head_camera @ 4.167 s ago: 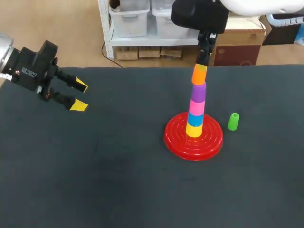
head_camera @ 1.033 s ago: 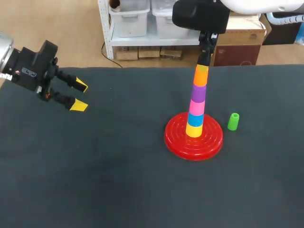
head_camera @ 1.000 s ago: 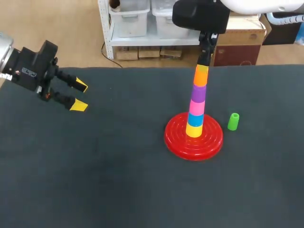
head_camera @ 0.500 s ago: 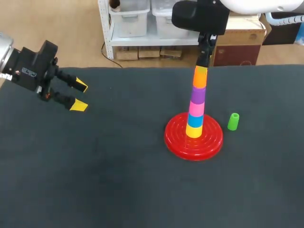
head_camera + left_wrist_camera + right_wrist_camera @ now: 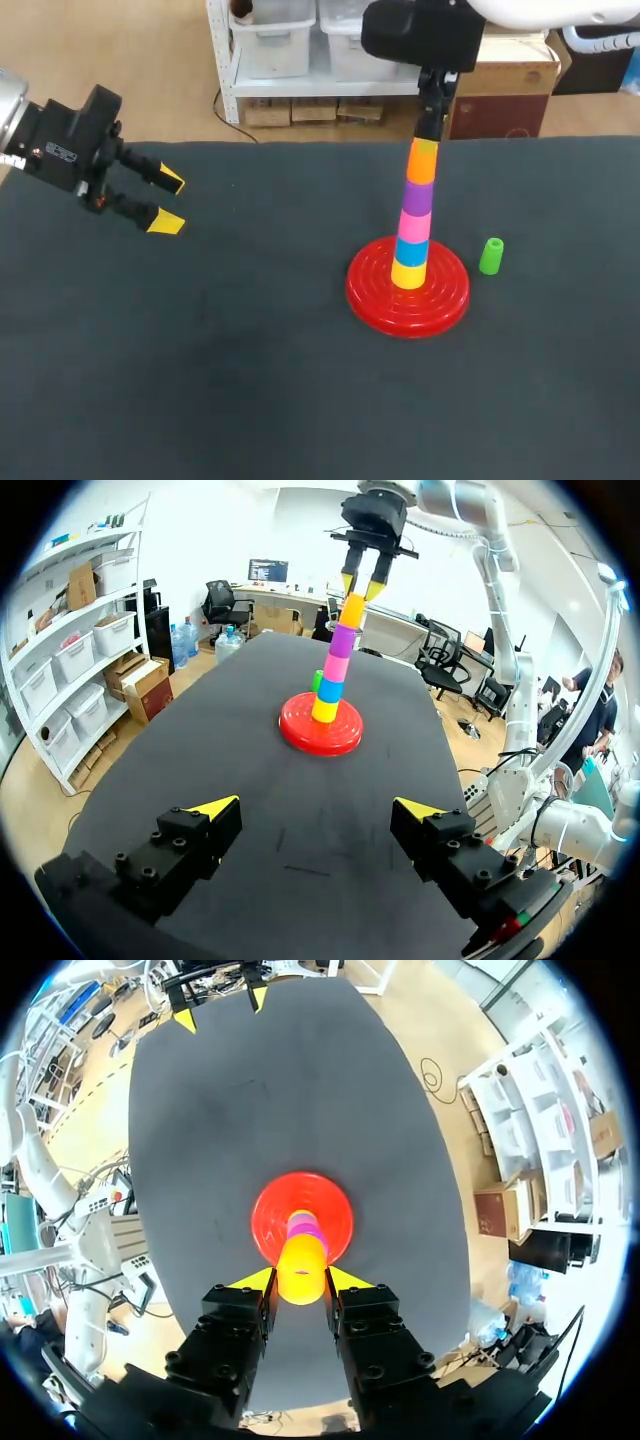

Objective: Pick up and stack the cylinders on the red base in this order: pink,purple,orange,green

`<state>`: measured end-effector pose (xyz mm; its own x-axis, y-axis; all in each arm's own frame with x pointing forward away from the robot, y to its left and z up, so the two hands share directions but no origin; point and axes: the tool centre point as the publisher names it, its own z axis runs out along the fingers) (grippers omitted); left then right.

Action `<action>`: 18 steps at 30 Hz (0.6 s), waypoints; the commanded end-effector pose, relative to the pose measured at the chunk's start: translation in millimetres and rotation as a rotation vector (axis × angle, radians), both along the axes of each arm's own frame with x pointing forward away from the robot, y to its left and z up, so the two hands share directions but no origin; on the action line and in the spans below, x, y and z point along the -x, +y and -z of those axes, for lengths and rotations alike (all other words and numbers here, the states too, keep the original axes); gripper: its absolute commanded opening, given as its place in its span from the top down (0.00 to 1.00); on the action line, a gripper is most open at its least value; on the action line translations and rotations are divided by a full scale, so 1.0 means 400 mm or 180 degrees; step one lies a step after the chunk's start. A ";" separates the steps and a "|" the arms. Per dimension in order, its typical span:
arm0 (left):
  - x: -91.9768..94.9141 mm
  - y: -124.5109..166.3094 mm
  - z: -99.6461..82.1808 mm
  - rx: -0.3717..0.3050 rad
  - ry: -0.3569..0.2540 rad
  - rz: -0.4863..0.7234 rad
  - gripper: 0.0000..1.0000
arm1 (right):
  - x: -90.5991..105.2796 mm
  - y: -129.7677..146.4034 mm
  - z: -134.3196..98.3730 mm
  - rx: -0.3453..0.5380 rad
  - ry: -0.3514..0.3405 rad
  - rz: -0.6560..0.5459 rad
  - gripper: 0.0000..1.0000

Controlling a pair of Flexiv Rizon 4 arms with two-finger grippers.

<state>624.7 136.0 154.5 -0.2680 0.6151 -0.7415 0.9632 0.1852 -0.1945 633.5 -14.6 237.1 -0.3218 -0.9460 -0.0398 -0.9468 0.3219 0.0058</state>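
The green cylinder [image 5: 491,255] stands upright on the worktop [image 5: 250,380], just right of the red base [image 5: 445,295]. High above it, the right pincer [image 5: 429,130] is clamped on the orange cylinder [image 5: 424,160] topping the stack. The left pincer [image 5: 168,202], fingers apart, hangs well away, so the right arm looks nearer.

Bright stack on a dark grey bench [image 5: 250,400]
Red base [image 5: 445,295] with ringed ridges; upward: yellow cylinder [image 5: 408,273], blue cylinder [image 5: 411,251], pink cylinder [image 5: 415,222], purple cylinder [image 5: 418,194], orange cylinder [image 5: 423,163]; green cylinder [image 5: 491,256] at right; left end effector [image 5: 168,202] and right end effector [image 5: 362,582] black, yellow-tipped.
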 end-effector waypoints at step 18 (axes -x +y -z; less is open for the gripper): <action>0.001 0.003 0.003 0.0008 -0.0008 0.0003 0.00 | -0.022 0.016 0.063 -0.0027 0.0122 -0.0002 1.00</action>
<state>624.7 136.0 154.5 -0.2680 0.6151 -0.7415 0.9632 0.1852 -0.1945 637.3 -11.2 223.3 -0.3233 -0.9453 -0.0437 -0.9462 0.3221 0.0310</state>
